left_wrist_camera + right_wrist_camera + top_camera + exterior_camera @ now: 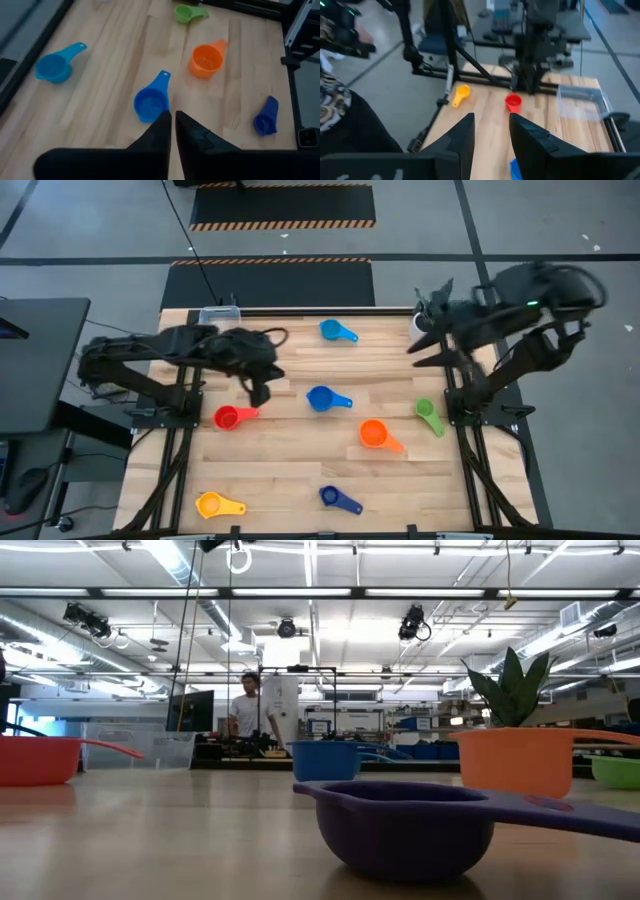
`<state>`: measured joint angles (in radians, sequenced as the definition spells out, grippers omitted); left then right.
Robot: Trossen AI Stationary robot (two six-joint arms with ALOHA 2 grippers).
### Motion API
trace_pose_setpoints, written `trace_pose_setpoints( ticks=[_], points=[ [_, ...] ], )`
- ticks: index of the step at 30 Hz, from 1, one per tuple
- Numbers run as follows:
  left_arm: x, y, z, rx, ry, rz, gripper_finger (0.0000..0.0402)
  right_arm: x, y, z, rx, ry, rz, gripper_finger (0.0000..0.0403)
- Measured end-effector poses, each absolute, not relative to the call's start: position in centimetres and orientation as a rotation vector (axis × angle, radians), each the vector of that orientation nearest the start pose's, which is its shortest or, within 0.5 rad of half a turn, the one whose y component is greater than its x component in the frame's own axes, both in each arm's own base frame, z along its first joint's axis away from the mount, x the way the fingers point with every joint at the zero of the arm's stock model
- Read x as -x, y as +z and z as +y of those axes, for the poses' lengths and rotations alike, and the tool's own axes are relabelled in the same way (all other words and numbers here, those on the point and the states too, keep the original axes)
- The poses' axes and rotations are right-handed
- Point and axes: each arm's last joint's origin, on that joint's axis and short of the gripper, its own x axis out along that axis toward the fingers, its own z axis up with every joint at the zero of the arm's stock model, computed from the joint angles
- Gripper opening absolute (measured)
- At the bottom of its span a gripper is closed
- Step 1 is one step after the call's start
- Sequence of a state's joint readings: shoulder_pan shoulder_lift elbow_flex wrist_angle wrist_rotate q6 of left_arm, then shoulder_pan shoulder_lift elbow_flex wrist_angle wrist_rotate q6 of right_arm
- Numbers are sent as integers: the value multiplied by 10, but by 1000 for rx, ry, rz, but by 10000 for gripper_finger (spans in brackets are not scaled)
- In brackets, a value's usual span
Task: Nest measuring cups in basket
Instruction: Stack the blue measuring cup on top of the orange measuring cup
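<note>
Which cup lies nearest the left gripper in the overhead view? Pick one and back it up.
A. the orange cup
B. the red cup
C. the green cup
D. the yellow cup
B: in the overhead view the left gripper hangs just above and beside the red cup, while the yellow cup, the orange cup and the green cup all lie clearly farther off.

You see a wooden table (300, 460) on a dark frame, a potted green plant (508, 690) at its far right corner, striped floor mats (282, 205) beyond the table, a dark desk (35, 360) at left, and a person (244, 710) standing in the room behind.
</note>
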<state>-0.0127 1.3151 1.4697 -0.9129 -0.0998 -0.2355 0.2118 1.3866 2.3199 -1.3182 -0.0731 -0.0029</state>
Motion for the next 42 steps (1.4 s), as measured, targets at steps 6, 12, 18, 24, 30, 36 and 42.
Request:
trace_pose_setpoints(
  ticks=[6, 12, 18, 24, 30, 36, 42],
  points=[
    [-296, 371, 2, 248, 143, 807, 72, -127, 566, 33, 28, 311, 332, 129],
    [-327, 333, 2, 247, 152, 947, 107, -115, 567, 31, 28, 313, 329, 129],
    [-355, 292, 2, 110, 94, 1076, 118, -110, 567, 29, 29, 313, 321, 129],
    [-379, 247, 2, 150, 127, 1178, 119, -110, 568, 29, 21, 311, 322, 129],
    [-400, 219, -3, 183, 96, 1157, 119, -110, 567, 29, 5, 309, 327, 129],
    [-413, 211, -9, 222, 46, 1090, 119, -110, 567, 29, 5, 308, 330, 129],
    [-415, 198, -12, 234, 77, 1134, 119, -109, 565, 29, 7, 308, 348, 129]
  ],
)
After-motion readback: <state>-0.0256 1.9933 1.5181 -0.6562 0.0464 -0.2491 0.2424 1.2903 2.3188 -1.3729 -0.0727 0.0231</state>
